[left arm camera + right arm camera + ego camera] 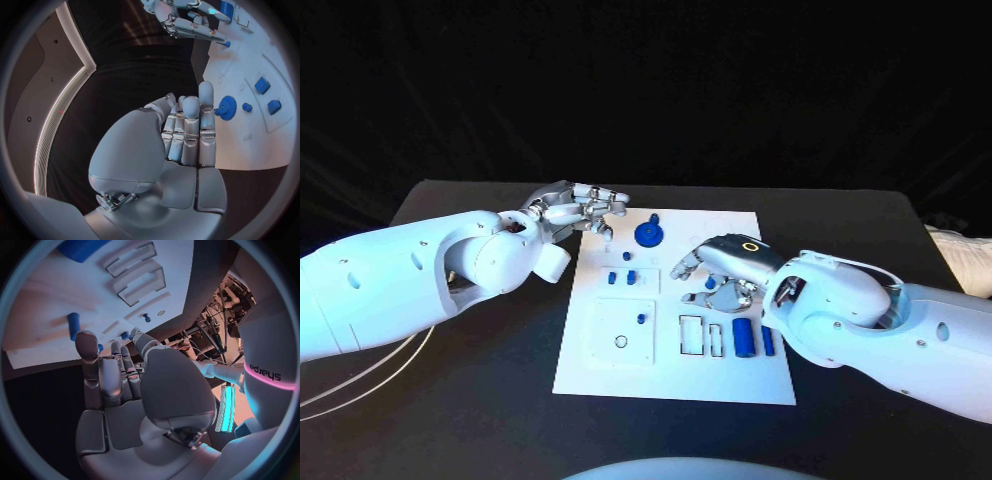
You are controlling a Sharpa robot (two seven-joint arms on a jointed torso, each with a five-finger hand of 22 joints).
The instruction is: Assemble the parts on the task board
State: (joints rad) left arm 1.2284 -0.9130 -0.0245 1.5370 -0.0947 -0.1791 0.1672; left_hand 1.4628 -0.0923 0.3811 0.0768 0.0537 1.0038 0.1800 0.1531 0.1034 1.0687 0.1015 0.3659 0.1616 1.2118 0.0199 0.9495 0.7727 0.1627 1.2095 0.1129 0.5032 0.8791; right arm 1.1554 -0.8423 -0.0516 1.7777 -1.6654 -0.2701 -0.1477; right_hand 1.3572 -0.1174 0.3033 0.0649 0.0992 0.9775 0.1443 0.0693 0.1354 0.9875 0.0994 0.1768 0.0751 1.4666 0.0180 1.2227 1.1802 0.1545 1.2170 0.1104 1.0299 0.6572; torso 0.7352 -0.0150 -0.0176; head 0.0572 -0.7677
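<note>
two hands over the white task board (589, 375) — the left hand (577, 208) hangs at its far left corner, fingers curled together on nothing; the right hand (718, 265) hovers mid-board, whether grasping a part i cannot tell. blue parts (749, 340) lie on the board, a blue gear (648, 234) near the far edge.

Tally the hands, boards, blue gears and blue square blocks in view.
Hands: 2, left hand and right hand
Task board: 1
Blue gear: 1
Blue square blocks: 2
Total: 6
</note>
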